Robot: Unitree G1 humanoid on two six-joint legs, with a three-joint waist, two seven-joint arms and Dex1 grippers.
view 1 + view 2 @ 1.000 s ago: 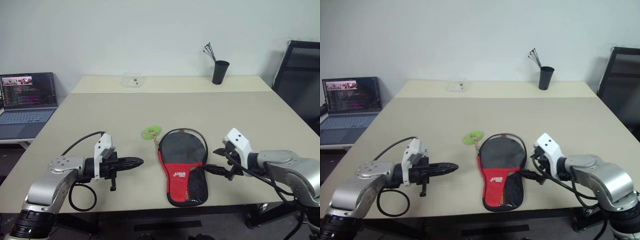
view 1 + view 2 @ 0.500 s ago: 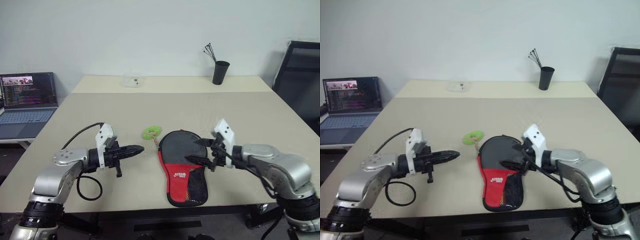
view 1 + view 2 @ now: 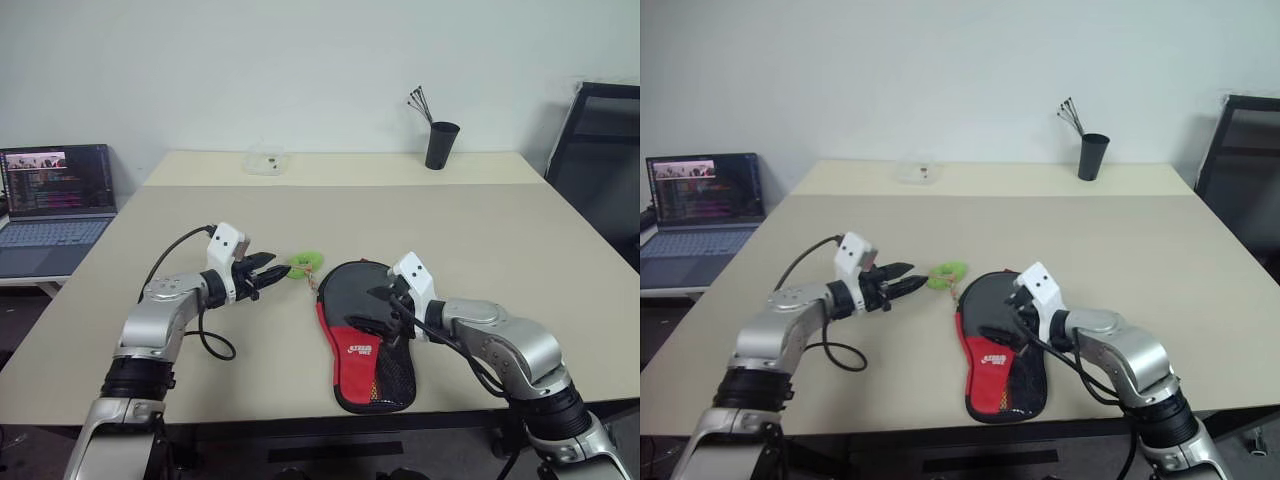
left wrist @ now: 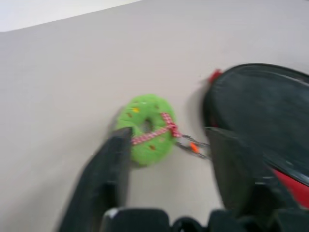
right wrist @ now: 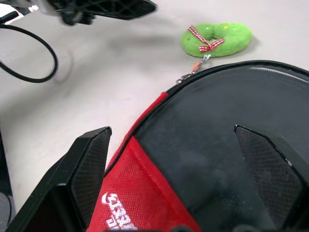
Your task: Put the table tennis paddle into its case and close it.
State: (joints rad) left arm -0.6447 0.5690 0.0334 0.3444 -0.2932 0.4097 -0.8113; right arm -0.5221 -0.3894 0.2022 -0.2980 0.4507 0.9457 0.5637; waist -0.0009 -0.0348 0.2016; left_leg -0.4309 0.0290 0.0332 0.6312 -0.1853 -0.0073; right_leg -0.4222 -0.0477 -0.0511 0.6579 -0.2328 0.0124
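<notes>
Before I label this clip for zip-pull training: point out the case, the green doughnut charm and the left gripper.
case [image 3: 352, 289]: left eye view, on its black upper panel.
green doughnut charm [image 4: 145, 126]: left wrist view, on the plush ring.
left gripper [image 3: 268, 270]: left eye view, between its open fingertips.

Lying flat near the worktop's [image 3: 480, 250] front edge: the case [image 3: 365, 335], black above, red with white logo below. Round end farthest from the front edge, mesh pocket nearest it.

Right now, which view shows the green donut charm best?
The left wrist view: the green donut charm sits close between that gripper's open fingers, ribbon and clip visible. The right wrist view shows it farther off; the head views show it small beside the case.
</notes>
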